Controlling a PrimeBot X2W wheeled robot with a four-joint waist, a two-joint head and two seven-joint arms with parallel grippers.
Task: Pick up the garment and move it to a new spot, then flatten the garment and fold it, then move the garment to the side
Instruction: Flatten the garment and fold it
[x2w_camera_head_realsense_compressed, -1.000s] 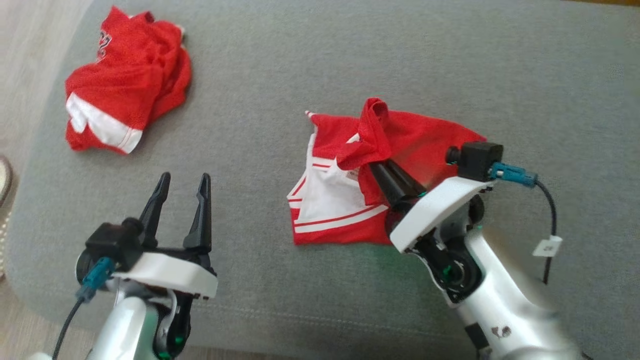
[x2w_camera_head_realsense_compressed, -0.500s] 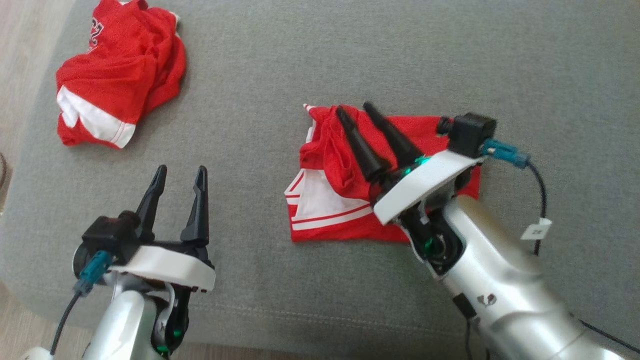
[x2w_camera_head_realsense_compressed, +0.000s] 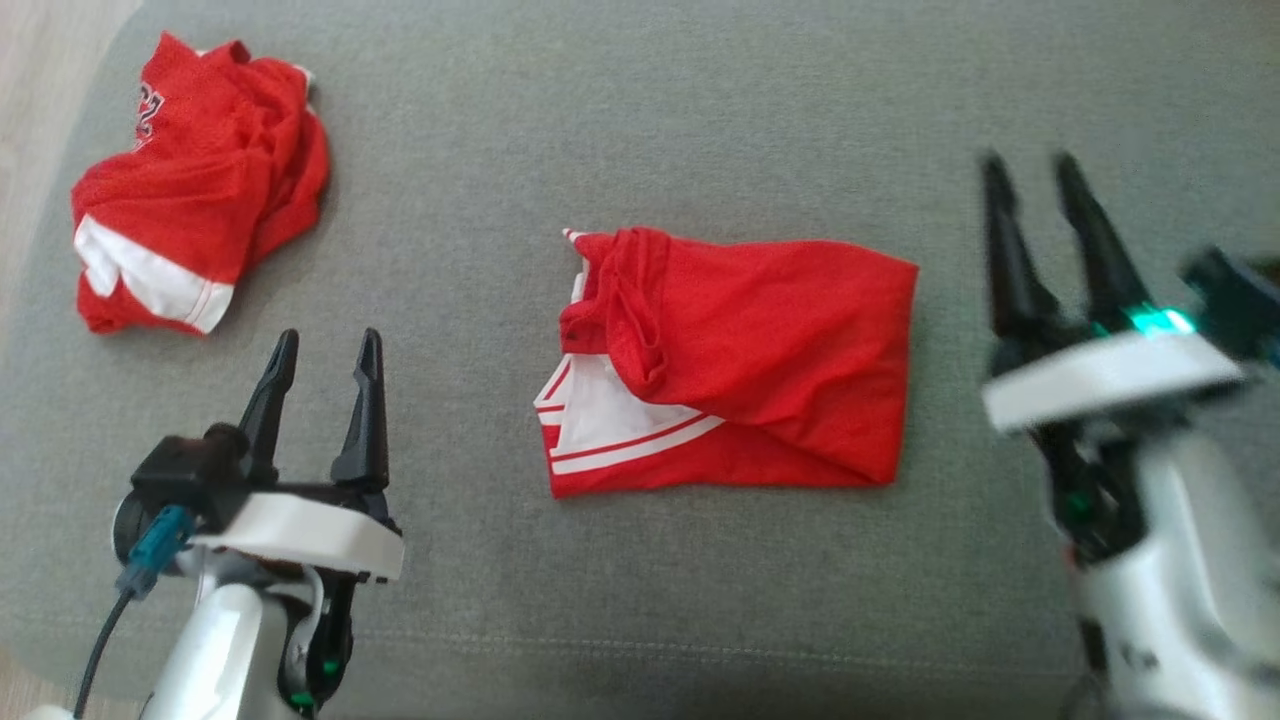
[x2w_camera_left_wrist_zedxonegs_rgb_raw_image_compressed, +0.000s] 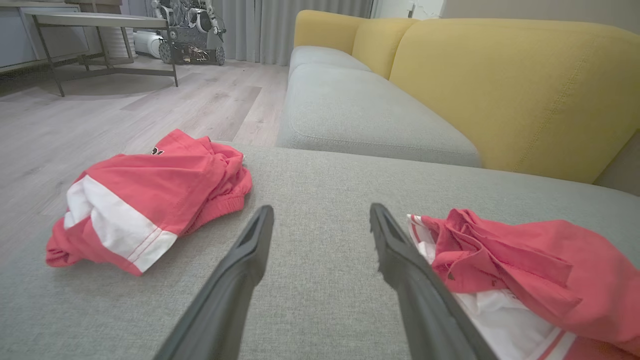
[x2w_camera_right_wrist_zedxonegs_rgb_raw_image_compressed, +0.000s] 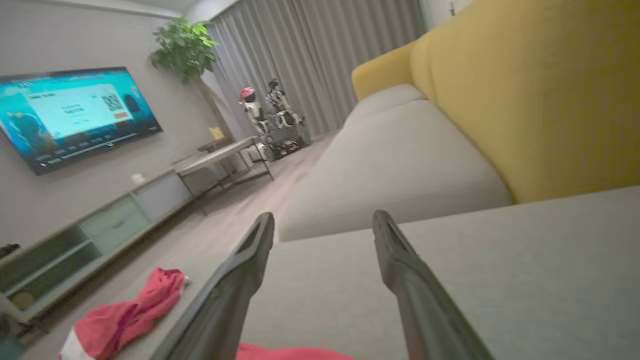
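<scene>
Head view showed the folded garment (x2w_camera_head_realsense_compressed: 740, 360) lying in the middle of the grey sofa cushion (x2w_camera_head_realsense_compressed: 640, 110), its red top layer skewed over a white striped hem on the side toward the cushion's near edge. We judged the fold finished and the move to the side next. For that we would pinch all layers together at one edge, lift low, and keep the stack from sliding open.

The right end effector (x2w_camera_head_realsense_compressed: 1028, 165) hung near the garment's right edge, fingers spread and empty. The left end effector (x2w_camera_head_realsense_compressed: 328, 340) sat spread and empty toward the near-left of the cushion, well apart from the garment. A second crumpled red garment (x2w_camera_head_realsense_compressed: 190, 180) lay by the far-left corner.

A second earlier the right end effector had been pinched on a raised ridge of red cloth. That cloth now lay flat, and the arm had drawn away rightward. The left end effector had held its pose.
</scene>
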